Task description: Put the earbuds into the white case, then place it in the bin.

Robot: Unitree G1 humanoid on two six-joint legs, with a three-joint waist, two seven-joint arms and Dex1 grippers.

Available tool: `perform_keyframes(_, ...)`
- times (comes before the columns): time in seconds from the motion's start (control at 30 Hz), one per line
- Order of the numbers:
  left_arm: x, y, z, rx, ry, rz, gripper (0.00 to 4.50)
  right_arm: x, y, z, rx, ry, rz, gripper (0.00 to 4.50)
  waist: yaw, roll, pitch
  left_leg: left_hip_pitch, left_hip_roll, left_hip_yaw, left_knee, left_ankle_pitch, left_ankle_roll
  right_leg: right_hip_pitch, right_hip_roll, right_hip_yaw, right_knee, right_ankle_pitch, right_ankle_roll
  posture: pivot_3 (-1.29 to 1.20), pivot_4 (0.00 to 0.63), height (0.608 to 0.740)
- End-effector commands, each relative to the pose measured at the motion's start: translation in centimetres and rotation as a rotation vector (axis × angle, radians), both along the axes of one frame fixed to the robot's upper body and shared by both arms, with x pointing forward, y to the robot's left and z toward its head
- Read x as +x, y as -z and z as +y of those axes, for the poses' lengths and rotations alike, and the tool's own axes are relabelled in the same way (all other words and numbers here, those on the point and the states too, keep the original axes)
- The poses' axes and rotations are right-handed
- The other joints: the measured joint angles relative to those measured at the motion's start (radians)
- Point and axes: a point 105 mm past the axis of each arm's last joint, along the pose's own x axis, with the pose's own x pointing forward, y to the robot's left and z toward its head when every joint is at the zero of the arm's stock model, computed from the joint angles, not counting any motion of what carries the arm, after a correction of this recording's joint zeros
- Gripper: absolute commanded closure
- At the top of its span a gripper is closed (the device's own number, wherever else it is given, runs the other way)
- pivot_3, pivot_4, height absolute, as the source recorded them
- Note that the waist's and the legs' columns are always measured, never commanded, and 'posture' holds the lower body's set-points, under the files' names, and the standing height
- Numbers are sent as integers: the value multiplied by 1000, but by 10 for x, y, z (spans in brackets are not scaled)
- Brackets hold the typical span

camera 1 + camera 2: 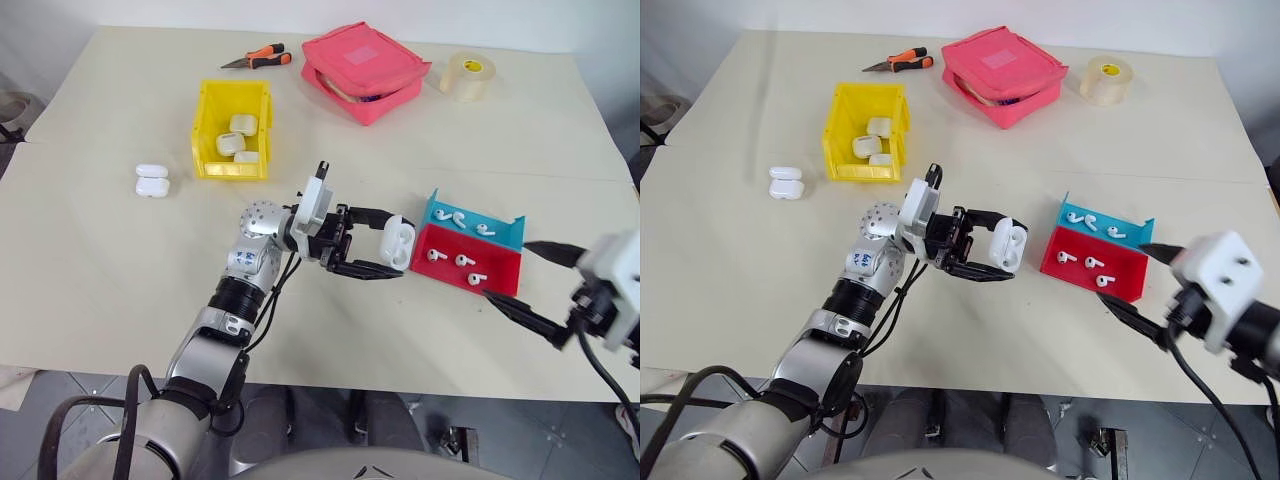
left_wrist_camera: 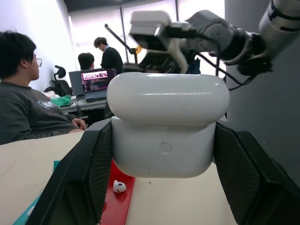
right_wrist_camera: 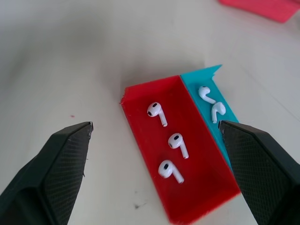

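My left gripper [image 1: 392,246] is shut on the white case [image 1: 398,243], holding it by its sides above the table, just left of the trays. In the left wrist view the case [image 2: 166,126] sits between the black fingers [image 2: 86,173], its lid on top. Three earbuds [image 3: 177,142] lie in the red tray [image 1: 497,279], and three more earbuds [image 3: 205,92] lie in the teal tray [image 1: 508,232]. My right gripper [image 1: 505,269] hangs open to the right of the trays, its fingers pointing at them. The yellow bin [image 1: 232,166] stands at the back left with white cases inside.
One white case lies on the table left of the bin. A pink pouch [image 1: 365,70], a tape roll [image 1: 467,76] and orange-handled pliers [image 1: 258,60] sit along the far edge. People [image 2: 28,108] are seated beyond the table.
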Motion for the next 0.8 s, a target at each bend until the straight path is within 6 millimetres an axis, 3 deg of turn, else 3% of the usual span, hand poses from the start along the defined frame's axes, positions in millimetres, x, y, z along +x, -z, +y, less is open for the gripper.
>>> perform_keyframes(0.03,-8,-3,3,-3,62,-49,1701,18,5,1,-61,19,77,0,2,1,0,0,0,-1,0,0,0,0,0,-1,0,0,0,0,150,740)
perform_keyframes(0.17,-5,-3,7,-4,34,-45,1701,37,4,3,-102,30,146,0,2,1,1,-2,-1,-2,1,0,1,0,-1,-2,0,1,1,0,150,740)
perform_keyframes(0.3,-2,-6,9,-8,13,-52,1701,43,15,-5,-169,77,262,0,3,1,1,-4,-1,-6,1,0,1,1,-2,-6,-1,1,1,0,150,740)
perform_keyframes(0.43,1,-7,11,-10,-4,-56,1701,43,17,-3,-192,61,310,1156,1,1,1,-5,-3,-5,1,-1,3,1,-3,-6,-2,2,3,0,150,740)
perform_keyframes(0.8,-7,-3,7,-12,34,-45,1701,35,19,-4,-294,26,394,1156,1,2,1,-5,-3,-5,1,-1,3,1,-3,-6,-2,2,3,0,150,740)
